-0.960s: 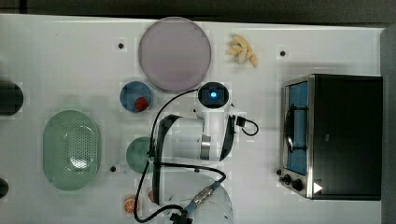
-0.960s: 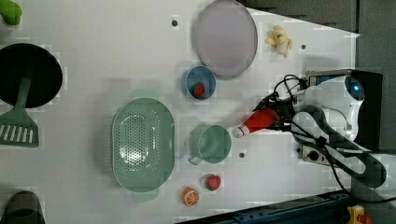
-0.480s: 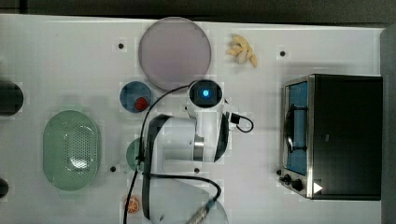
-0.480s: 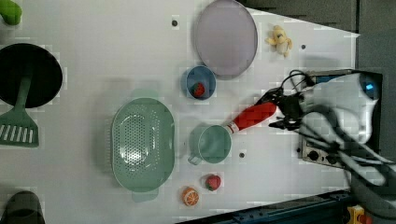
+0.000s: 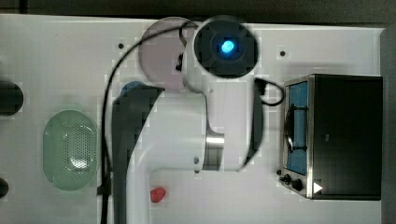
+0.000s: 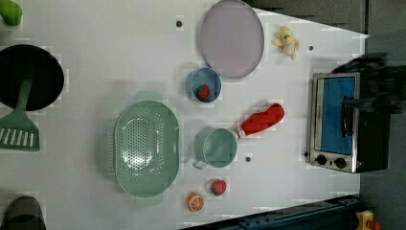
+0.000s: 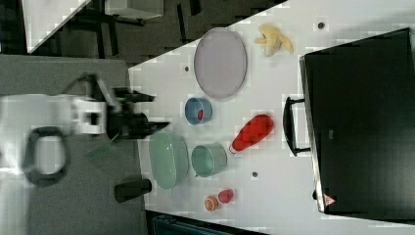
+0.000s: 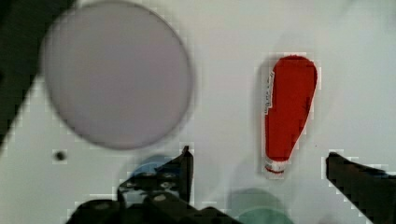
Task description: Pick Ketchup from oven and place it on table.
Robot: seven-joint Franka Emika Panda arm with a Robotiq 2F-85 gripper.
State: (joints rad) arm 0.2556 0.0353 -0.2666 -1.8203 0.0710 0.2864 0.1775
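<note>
1. Half a second ago the ketchup [image 6: 261, 120] hung in the gripper in front of the oven [image 6: 342, 122]; it now lies flat on the table [image 6: 95, 72], let go, and the arm has pulled up and away from it.
2. In the top view the arm has risen close under the camera and covers the middle of the table, where before it sat smaller beside the lilac plate [image 5: 161, 51].
3. In the left view the ketchup lies near the middle of the table, between the green cup [image 6: 219, 147] and the oven; its white cap touches or nearly touches the cup's rim.
4. Its long axis runs on a slant: cap end toward the cup and the green colander [image 6: 146, 148], wide red base toward the oven and the table's far edge.
5. In the wrist view the gripper [image 8: 259, 172] has its jaws spread wide with nothing between them; the ketchup lies on the table beyond them, apart from both fingers [image 8: 184, 170].
6. The oven stands at the table's right edge in the left view, its door shut.
</note>
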